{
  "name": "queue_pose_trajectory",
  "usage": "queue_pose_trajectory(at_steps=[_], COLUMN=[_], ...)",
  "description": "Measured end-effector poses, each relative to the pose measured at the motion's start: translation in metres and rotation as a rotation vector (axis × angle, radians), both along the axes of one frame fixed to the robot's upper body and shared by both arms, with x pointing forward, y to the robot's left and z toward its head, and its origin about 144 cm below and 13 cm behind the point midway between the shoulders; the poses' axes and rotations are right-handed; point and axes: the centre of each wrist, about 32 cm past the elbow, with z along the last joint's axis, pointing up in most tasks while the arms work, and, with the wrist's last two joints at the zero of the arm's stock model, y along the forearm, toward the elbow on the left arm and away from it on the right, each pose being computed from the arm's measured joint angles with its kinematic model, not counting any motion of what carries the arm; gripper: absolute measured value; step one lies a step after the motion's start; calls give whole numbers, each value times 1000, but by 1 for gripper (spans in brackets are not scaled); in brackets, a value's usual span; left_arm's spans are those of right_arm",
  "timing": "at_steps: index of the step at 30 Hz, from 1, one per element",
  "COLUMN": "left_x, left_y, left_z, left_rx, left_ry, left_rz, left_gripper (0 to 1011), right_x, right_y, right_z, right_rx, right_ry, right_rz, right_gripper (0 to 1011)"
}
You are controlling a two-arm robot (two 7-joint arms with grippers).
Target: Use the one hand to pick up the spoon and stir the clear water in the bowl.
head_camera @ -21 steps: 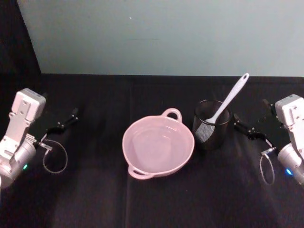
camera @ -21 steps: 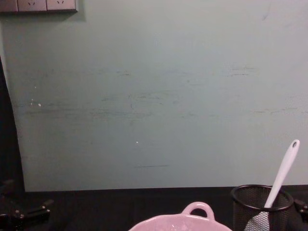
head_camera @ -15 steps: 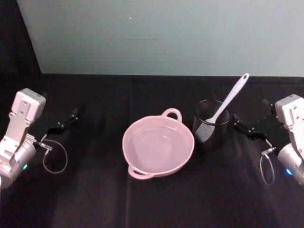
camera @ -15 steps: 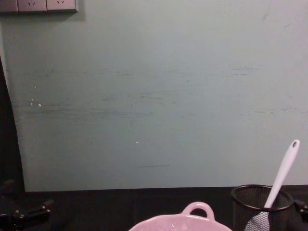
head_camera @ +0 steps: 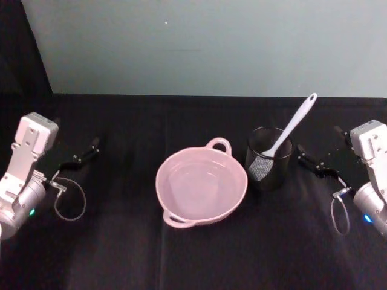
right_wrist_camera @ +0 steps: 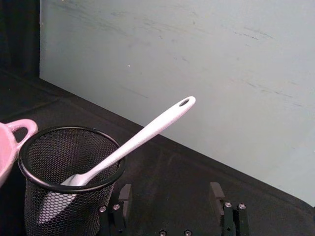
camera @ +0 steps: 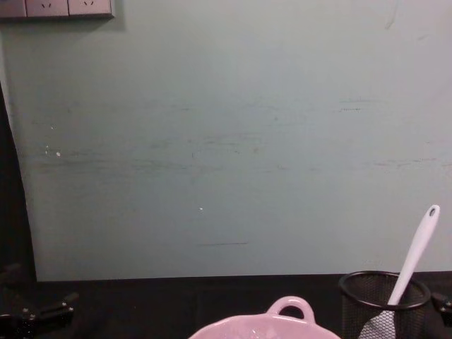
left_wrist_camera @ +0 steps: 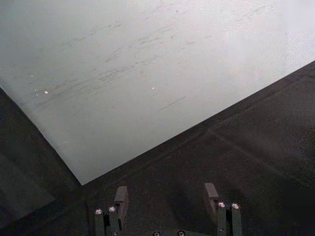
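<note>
The right end effector is seen with jaws spread wide, nothing held. It is parked at the right side of the counter, near the cup but clear of it, with the fingers aimed toward the cup. In the right wrist view the cup and spoon lie just ahead of the fingers.

The left end effector is likewise spread wide, nothing held. It is parked at the counter's left side, well apart from the bowl, and aimed across bare counter toward the wall.

Delta vs 0.7 s and 0.5 s ago:
- No shift is seen in spoon, cup or bowl.
- Both arms are found at the same spots, jaws as wide as before. Any motion is too small to be told.

The spoon is untouched and stands in the black mesh cup. The flat head is down inside, seen through the mesh, and the handle comes out over the rim and is rested on it. The long axis is tilted, not upright. From the head low in the cup it runs up, back and to the right. The hole end is topmost and pointed toward the wall.

The bowl is set at counter centre, just left of the cup; whether they touch cannot be told. One loop handle is at its far rim, a second at its near rim. Clear water is faintly seen inside.
</note>
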Motion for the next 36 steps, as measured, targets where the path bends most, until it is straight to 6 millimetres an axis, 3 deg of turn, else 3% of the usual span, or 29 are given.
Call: queue_pose_trajectory(at_steps=[13, 22, 29, 36], left_x=[0, 0, 0, 0], left_y=[0, 0, 0, 0], left_z=[0, 0, 0, 0], left_rx=[0, 0, 0, 0], left_ry=[0, 0, 0, 0], left_rz=[0, 0, 0, 0], left_gripper=[1011, 1011, 1011, 1011], right_x=[-1, -27, -38, -18], right_y=[0, -10, -23, -30], right_z=[0, 3, 18, 24], right_rx=[2, 67, 331, 642], right_ry=[-1, -22, 8, 175], right_rz=[-1, -25, -5, 78], right_gripper=[1004, 1004, 1004, 1004])
